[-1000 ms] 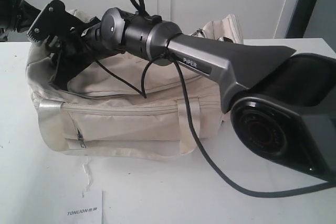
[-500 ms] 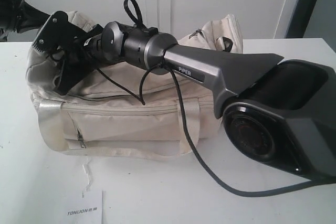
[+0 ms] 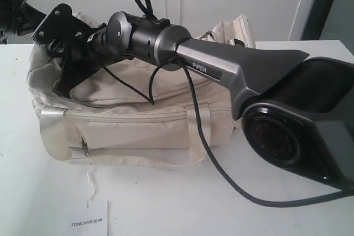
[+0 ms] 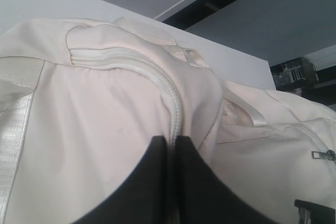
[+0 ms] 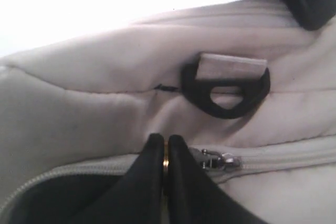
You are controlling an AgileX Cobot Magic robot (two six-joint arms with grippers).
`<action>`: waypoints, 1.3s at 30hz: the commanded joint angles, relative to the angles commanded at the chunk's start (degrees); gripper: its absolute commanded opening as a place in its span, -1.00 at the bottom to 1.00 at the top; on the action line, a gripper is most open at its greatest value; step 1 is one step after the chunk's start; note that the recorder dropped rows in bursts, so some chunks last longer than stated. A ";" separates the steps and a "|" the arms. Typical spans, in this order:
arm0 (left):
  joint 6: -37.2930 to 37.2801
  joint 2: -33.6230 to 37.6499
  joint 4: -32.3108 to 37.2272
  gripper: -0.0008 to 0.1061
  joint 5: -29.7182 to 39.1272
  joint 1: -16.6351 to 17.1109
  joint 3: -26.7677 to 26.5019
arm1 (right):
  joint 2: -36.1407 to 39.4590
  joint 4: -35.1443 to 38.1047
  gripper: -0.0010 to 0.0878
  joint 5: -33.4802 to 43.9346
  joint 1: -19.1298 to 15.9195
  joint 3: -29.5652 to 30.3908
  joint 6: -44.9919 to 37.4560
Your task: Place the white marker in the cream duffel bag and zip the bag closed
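The cream duffel bag (image 3: 138, 120) lies on the white table, its top zipper open at the left end and the dark lining (image 5: 47, 200) showing. My right gripper (image 5: 165, 141) reaches across to that end and is shut on a thin brass-coloured zipper pull (image 5: 165, 158), beside the metal slider (image 5: 215, 159). A black end ring (image 5: 227, 90) sits just beyond. My left gripper (image 4: 173, 139) is shut on the bag's ridged zipper seam (image 4: 176, 111). The white marker is out of view.
A white "TONLION" card (image 3: 91, 220) lies at the table's (image 3: 166, 208) front edge. The right arm (image 3: 221, 70) and its black cable (image 3: 221, 175) cross over the bag. The front pocket's zipper pull (image 3: 84, 146) hangs at the left.
My right gripper's jaws have closed at the bag's left end. The right arm dipped slightly and came back up. The bag has barely moved.
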 joint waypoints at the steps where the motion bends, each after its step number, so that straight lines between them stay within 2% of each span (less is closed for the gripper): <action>1: 0.00 0.00 0.00 -0.99 -0.13 0.00 0.00 | -0.51 0.00 -0.98 0.44 0.00 0.00 1.12; 9: 0.00 0.00 -0.14 -0.99 -0.35 0.00 0.00 | -1.55 0.00 -0.98 4.10 0.00 -0.30 6.02; 18: -0.26 0.00 -0.14 -0.99 -1.14 0.00 0.00 | -3.25 -0.02 -0.98 10.43 0.00 -0.30 7.20; 39: -0.61 0.00 -0.14 -0.99 -1.27 0.00 0.00 | -5.94 0.30 -0.98 14.93 0.00 -0.30 7.30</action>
